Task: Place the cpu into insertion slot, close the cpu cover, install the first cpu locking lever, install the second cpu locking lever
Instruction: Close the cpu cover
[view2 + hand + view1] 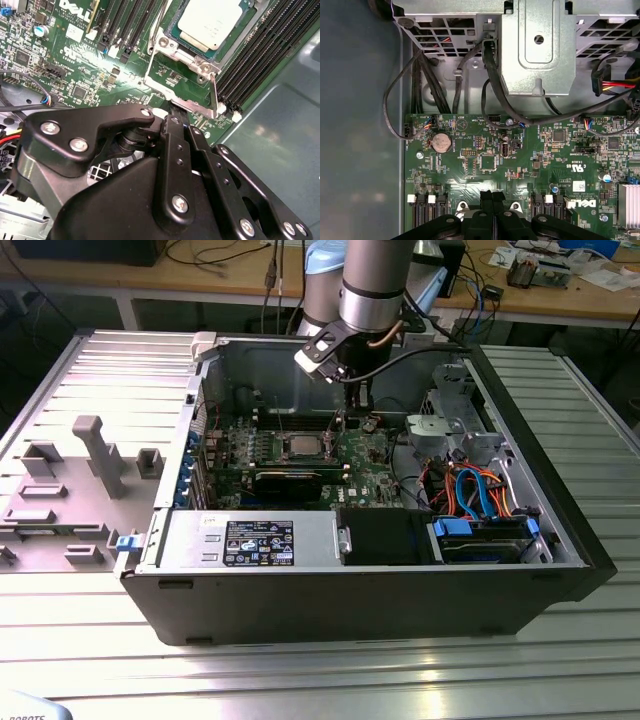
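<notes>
The cpu [212, 22], a flat square chip with a silvery top, sits in the insertion slot [300, 447] on the green board. The cpu cover [196, 60], a thin silvery frame, lies around the chip's edges. A thin metal lever rod [159, 22] runs along one side of the socket. My gripper [181, 122] hangs low over the board just beside the socket's corner, its black fingers [487, 200] pressed together, and I see nothing between them. In the exterior view the gripper [344, 422] is to the right of the cpu [300, 447].
The open computer case [560, 570] lies on a ribbed metal table. A memory module sits in front of the socket. A drive cage [535, 45] and black cables [490, 70] stand to the right of the gripper. Long black memory slots [260, 55] flank the socket.
</notes>
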